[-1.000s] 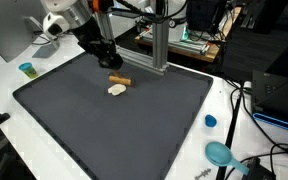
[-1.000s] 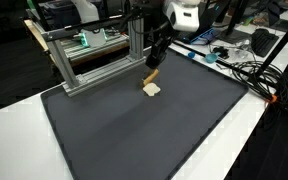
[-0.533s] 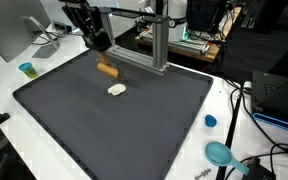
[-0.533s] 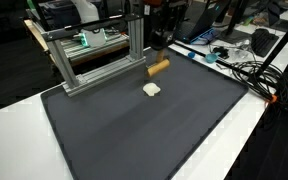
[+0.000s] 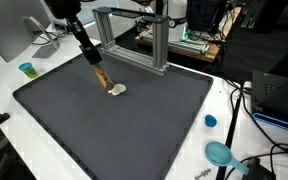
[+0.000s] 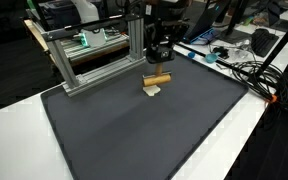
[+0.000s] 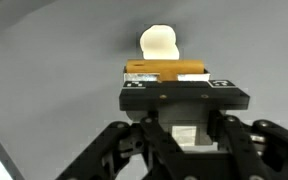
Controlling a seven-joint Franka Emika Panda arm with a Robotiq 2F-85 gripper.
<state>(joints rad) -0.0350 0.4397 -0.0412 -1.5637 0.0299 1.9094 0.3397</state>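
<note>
My gripper [image 5: 96,68] is shut on the handle of a small brown wooden roller [image 5: 101,77] and holds it just over the dark grey mat [image 5: 114,130]. A small cream-white piece [image 5: 116,89] lies on the mat right beside the roller. In an exterior view the roller [image 6: 157,79] hangs under the gripper [image 6: 156,70], directly behind the cream piece [image 6: 152,90]. In the wrist view the roller [image 7: 166,70] lies crosswise at the gripper [image 7: 168,80], with the cream piece [image 7: 158,42] just beyond it. I cannot tell whether roller and piece touch.
An aluminium frame [image 5: 134,40] stands at the mat's back edge and also shows in an exterior view [image 6: 94,55]. A blue cup [image 5: 27,69], a blue cap [image 5: 210,121] and a teal round object [image 5: 220,153] lie on the white table. Cables [image 6: 249,70] lie beside the mat.
The gripper lifted the brown roller off the mat beside the cream piece and still holds it raised close to that piece.
</note>
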